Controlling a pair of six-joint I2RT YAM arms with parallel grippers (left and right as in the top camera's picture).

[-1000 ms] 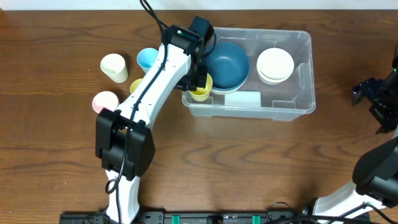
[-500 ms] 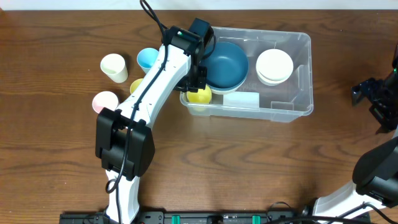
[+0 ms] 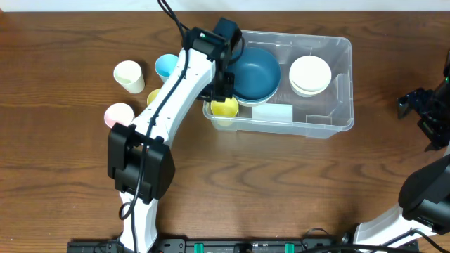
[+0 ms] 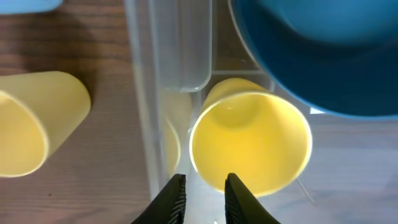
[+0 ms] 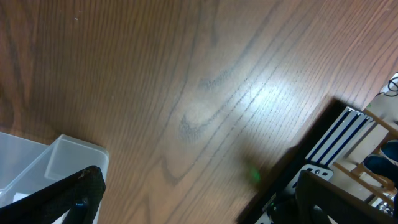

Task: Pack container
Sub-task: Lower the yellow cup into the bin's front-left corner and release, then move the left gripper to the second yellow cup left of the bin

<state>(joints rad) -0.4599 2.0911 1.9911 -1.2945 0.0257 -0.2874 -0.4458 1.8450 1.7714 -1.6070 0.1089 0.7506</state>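
Observation:
The container [image 3: 330, 125] is a big clear bin at the table's back middle. Inside it are a blue bowl [image 3: 254, 72], stacked white bowls [image 3: 311, 74] and a yellow cup [image 3: 225, 107] in the front left corner. In the left wrist view this yellow cup [image 4: 250, 142] lies tilted, mouth toward the camera, beside the container wall [image 4: 149, 93] and under the blue bowl [image 4: 323, 50]. My left gripper [image 4: 204, 194] hovers just above the cup, jaws slightly open, nothing between them. My right gripper [image 5: 205, 199] is wide open over bare wood, far right of the container corner [image 5: 56, 162].
Left of the bin stand a cream cup [image 3: 129, 76], a light blue cup [image 3: 166, 66], a pink cup [image 3: 119, 114] and a second yellow cup [image 3: 153, 97], partly under my left arm. A pale label [image 3: 273, 112] shows on the bin's front side.
My left gripper has opened and let go of the yellow cup, which now rests in the container's front left corner. The right arm has not moved.

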